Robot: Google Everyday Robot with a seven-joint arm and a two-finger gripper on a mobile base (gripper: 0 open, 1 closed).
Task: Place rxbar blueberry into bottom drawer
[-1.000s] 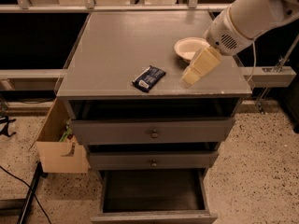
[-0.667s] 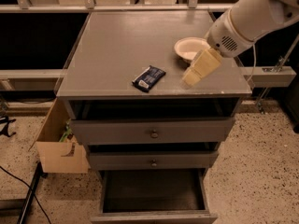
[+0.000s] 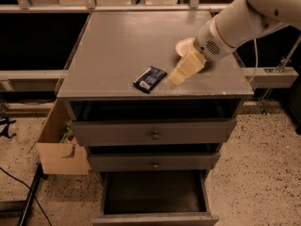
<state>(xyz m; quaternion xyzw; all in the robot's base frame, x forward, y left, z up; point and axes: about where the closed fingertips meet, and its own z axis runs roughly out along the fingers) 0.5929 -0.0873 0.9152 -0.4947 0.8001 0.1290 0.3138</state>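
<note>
Bar (image 3: pixel 150 78) lies flat on the table (image 3: pixel 117 46) near the front edge, not yet grasped. Gripper (image 3: pixel 178 76) hangs low just right of the bar, in front of the bowl (image 3: pixel 184 46). You cannot tell its opening. Bottom drawer (image 3: pixel 155 216) stands open, and no contents show inside. Left for you, by my judgement: grasp, lift, carry down, release into drawer.

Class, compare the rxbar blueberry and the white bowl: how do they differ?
The rxbar blueberry is dark blue, flat and rectangular; the white bowl is pale and round. The bar lies near the front edge; the bowl sits further back, partly hidden by the arm. The gripper is between them, close beside the bar. Both rest on the cabinet top.
</note>
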